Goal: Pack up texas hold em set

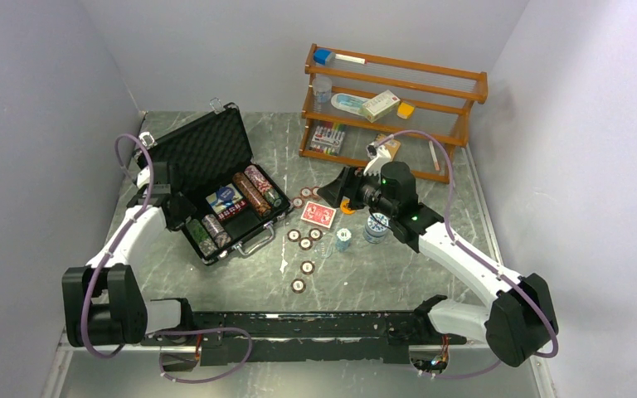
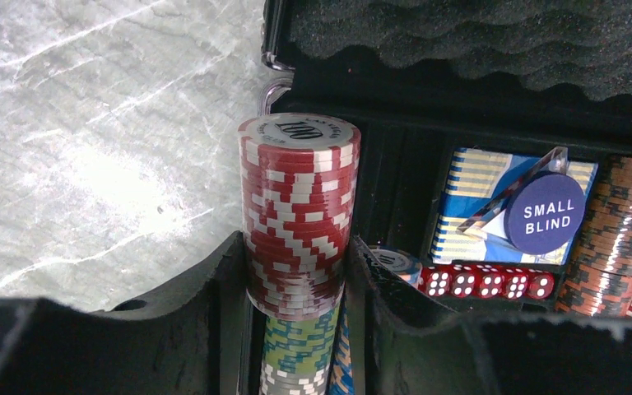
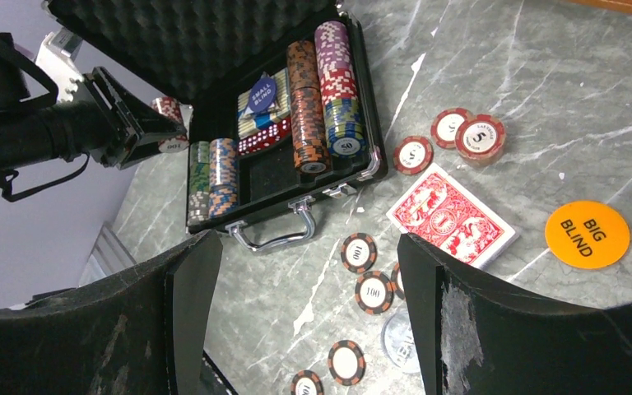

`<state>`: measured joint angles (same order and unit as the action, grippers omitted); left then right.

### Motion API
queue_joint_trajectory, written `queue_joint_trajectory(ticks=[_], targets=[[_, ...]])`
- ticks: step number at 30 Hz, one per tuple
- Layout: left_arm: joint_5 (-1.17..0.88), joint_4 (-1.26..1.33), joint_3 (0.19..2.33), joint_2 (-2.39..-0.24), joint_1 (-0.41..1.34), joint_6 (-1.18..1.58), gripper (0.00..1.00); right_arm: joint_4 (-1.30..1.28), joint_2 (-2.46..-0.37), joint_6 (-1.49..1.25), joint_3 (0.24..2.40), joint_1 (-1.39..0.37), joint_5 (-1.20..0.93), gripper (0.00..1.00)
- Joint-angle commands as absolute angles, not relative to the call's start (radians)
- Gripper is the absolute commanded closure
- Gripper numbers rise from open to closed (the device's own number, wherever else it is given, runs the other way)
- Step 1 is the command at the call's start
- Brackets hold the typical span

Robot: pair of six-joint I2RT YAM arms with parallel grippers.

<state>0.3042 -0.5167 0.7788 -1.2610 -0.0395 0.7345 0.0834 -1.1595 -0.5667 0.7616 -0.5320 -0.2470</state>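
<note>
The black case lies open at the left, lid up, with rows of chips, a blue deck, red dice and a small blind button inside. My left gripper is shut on a stack of red-white chips, held on its side over the green and grey chips in the case's left row. My right gripper hangs open above loose brown 100 chips on the table. The red-backed card deck, the orange big blind disc and red 5 chips lie beside it.
A wooden shelf with boxes stands at the back right. Two short blue-white chip stacks sit under the right arm. More brown chips are scattered toward the front. The case's metal handle faces the loose chips.
</note>
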Motion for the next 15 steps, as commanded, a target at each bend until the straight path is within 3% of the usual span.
queue_joint_trajectory(ticks=[1, 15], targets=[[0.329, -0.427, 0.825, -1.271, -0.054, 0.698, 0.93, 0.084, -1.137, -0.551, 0.755, -0.531, -0.244, 0.17], [0.246, -0.400, 0.787, -1.312, -0.054, 0.724, 0.93, 0.075, -1.130, -0.547, 0.748, -0.531, -0.241, 0.17]])
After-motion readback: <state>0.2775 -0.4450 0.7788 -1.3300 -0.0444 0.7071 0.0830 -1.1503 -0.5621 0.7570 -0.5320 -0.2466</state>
